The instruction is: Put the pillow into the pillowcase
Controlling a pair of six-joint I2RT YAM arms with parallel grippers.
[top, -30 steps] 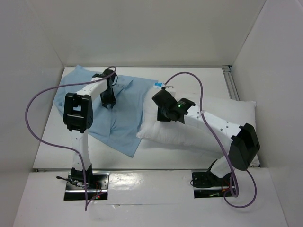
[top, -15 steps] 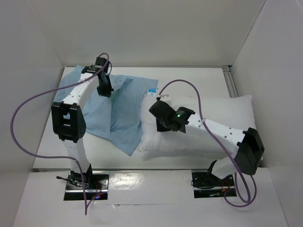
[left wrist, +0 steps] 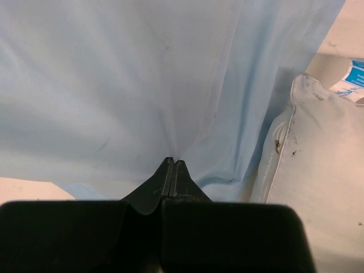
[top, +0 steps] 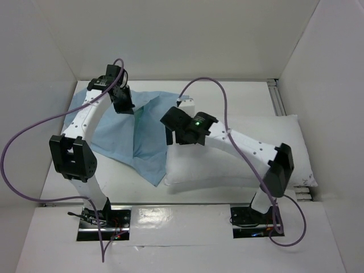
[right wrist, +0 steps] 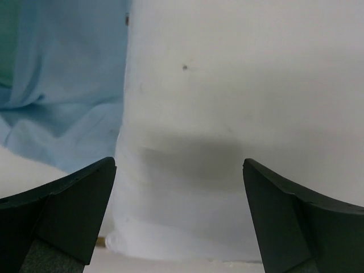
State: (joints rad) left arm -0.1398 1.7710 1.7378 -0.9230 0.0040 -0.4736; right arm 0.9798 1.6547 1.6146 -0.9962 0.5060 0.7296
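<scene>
Right, starting at the near edge of the counter (top: 244,96), the two arm bases sit side by side. Just beyond them lies the white pillow (top: 227,170), stretched across the right half of the counter with its left end touching the blue fabric. The right pincer (right wrist: 179,187) hangs over that left end of the pillow, fingers spread wide with nothing between them, and from its own camera the white surface fills the gap, with blue cloth off to the left. I cannot tell whether its tips touch the pillow.

Further back and to the left, the light blue pillowcase (top: 142,142) lies rumpled across the left half of the counter, and its near point comes down beside the pillow's front left corner. A blue-and-white label (left wrist: 354,79) shows at the pillow's corner, just beside the pillowcase's edge.

At the far side, the left pincer (left wrist: 172,164) has its fingers pressed together on a fold of the pillowcase, and the cloth puckers into creases that fan away from the tips. A purple cable (top: 17,142) loops out to the left of that arm.
</scene>
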